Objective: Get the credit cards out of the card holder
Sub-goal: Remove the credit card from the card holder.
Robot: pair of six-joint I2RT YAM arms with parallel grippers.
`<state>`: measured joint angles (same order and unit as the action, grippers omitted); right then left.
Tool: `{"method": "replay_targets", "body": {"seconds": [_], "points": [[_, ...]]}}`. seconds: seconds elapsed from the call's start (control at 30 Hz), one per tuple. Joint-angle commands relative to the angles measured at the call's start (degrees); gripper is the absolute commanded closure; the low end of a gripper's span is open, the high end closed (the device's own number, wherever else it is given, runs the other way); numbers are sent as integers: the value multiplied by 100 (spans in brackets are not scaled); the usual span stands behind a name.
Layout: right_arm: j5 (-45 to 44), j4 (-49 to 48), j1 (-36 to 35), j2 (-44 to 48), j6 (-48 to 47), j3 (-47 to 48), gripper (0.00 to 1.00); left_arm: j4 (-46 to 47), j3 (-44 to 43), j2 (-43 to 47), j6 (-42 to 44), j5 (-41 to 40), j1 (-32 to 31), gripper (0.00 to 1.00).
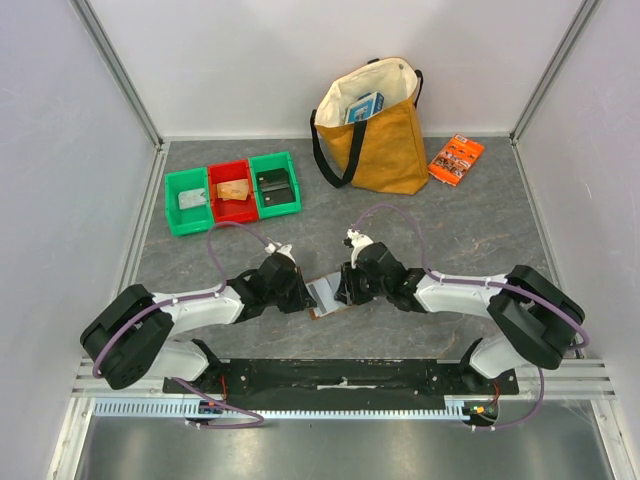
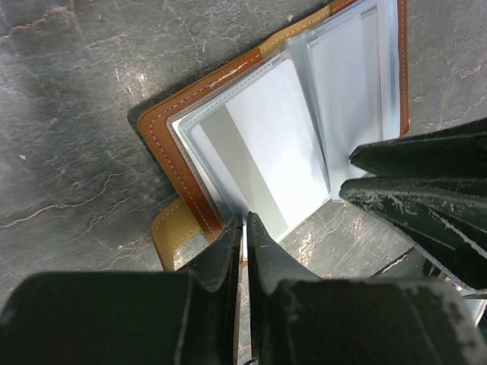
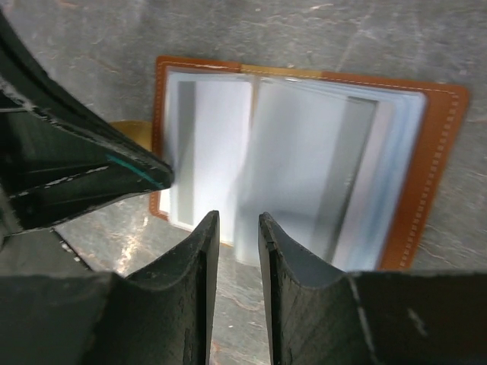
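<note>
Left hand [image 2: 243,228]: clenched almost shut, seemingly nipping near pocket edge of card holder [image 2: 171,171]. Right hand [image 3: 237,224]: released, jaws apart over loose middle pocket leaf. Grey veined stone-look bench [image 2: 76,114]. Holder lying open on it between both hands: tan stitched leather, glossy floppy clear pockets. Inside pockets still: credit cards [image 2: 266,144], pale, flat, stiff. Small tab [image 2: 169,239] at edge. Step: extraction barely begun. Next: pin holder, pinch card edge, slide out along pocket.

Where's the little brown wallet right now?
The card holder lies open near the middle of the top view, between the left tool and the right tool.
</note>
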<state>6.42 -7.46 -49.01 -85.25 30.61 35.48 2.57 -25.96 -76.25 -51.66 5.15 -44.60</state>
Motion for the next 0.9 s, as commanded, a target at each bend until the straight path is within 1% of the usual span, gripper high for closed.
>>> {"method": "replay_targets", "body": {"seconds": [0.0, 0.07, 0.13, 0.23, 0.3, 0.4, 0.5, 0.7, 0.87], "points": [[597, -527, -73, -27, 103, 195, 66, 104, 47, -48, -151, 57, -49, 90], [790, -694, -126, 17, 112, 239, 66, 104, 64, -13, -160, 30, -58, 90], [713, -590, -178, 105, 68, 318, 66, 112, 73, -22, -169, 13, -49, 90], [-59, -38, -240, 447, -20, 310, 66, 112, 64, -30, -169, 30, -49, 90], [-901, 419, -240, 711, -55, 293, 62, 112, 73, -13, -169, 30, -49, 91], [-1501, 938, -240, 984, -90, 240, 60, 112, 82, 31, -178, 21, -49, 90], [-1608, 1185, -240, 967, -20, 231, 60, 121, 82, 22, -178, 39, -66, 91], [-1705, 1159, -275, 730, 138, 125, 60, 121, 82, 31, -187, 39, -58, 91], [-1758, 1194, -302, 545, 147, 160, 64, 121, 82, 31, -178, 48, -75, 91]]}}
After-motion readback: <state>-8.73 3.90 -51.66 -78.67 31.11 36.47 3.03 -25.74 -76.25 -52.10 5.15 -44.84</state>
